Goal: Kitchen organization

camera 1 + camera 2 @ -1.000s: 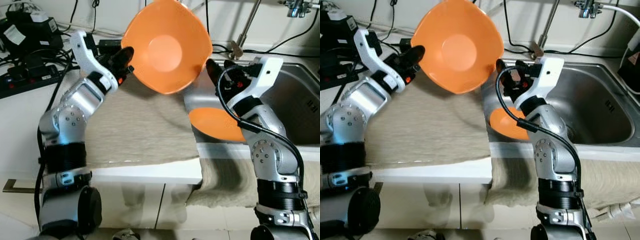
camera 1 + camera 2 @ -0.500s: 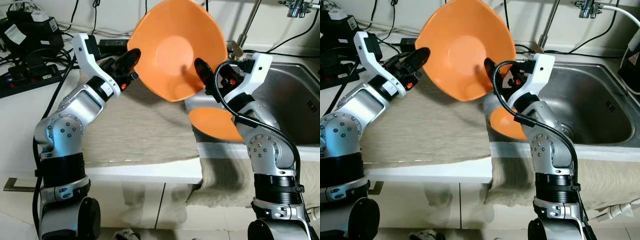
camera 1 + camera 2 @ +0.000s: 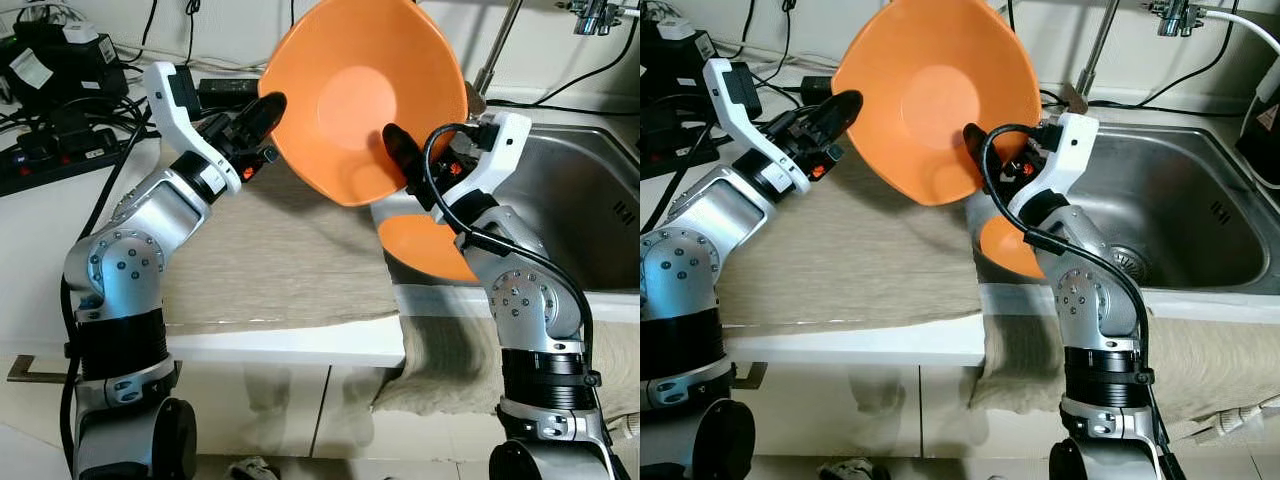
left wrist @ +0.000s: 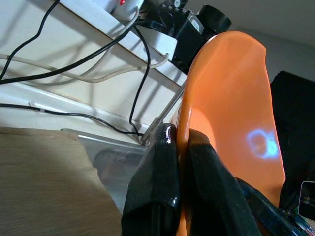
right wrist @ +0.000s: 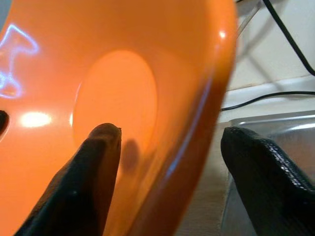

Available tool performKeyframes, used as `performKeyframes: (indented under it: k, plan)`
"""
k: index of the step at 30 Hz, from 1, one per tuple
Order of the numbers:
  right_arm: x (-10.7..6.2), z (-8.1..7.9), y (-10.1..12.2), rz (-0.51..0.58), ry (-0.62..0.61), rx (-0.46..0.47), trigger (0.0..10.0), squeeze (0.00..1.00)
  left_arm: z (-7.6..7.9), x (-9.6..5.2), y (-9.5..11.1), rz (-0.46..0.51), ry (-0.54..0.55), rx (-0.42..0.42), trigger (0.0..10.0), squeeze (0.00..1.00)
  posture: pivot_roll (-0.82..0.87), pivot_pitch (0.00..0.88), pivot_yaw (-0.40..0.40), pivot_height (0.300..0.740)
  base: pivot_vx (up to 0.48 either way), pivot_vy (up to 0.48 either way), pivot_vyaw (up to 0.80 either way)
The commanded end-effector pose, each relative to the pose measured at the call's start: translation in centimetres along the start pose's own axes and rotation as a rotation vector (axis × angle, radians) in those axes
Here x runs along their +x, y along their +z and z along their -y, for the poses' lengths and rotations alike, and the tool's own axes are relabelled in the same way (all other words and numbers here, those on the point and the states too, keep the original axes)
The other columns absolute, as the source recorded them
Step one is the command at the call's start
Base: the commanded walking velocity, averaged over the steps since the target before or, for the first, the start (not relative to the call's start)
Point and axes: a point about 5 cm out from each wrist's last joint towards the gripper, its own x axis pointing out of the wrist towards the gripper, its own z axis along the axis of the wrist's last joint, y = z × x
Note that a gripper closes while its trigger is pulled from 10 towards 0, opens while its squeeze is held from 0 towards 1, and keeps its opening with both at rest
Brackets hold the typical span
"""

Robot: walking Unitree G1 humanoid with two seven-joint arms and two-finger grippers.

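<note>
The right gripper [image 3: 410,175] has advanced in the last second: its jaws now straddle the orange bowl's [image 3: 365,95] lower rim, spread, not yet clamped. A handover looks close. The left gripper [image 3: 262,118] stays clenched on the opposite rim, holding the glossy, rounded-square plastic bowl tilted above the counter's [image 3: 300,345] sink-side edge. Behind, another orange dish [image 3: 430,245] leans in the steel sink [image 3: 590,190].

Silver jointed arms, black bands, white wrists, black cables.

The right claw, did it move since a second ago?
Yes. The right claw came in from beside the sink toward the bowl, and its open fingers now straddle the rim.
</note>
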Motion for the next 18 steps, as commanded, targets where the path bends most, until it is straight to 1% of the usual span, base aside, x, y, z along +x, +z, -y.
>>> performKeyframes:
  k: [1, 18]
  plan:
    - [-0.22, 0.16, 0.15, 0.01, -0.007, 0.016, 0.0, 0.0, 0.48, 0.07, 0.63, 0.029, -0.034, 0.027, 0.0, 0.0, -0.05, 0.0, -0.027, 0.74, 0.0, 0.0, 0.0]
    - [-0.43, 0.1, 0.19, 0.043, -0.009, 0.029, 0.0, 0.0, 0.05, 0.22, 0.59, 0.035, -0.001, 0.042, 0.0, 0.0, -0.06, 0.0, -0.02, 0.74, 0.0, 0.0, 0.0]
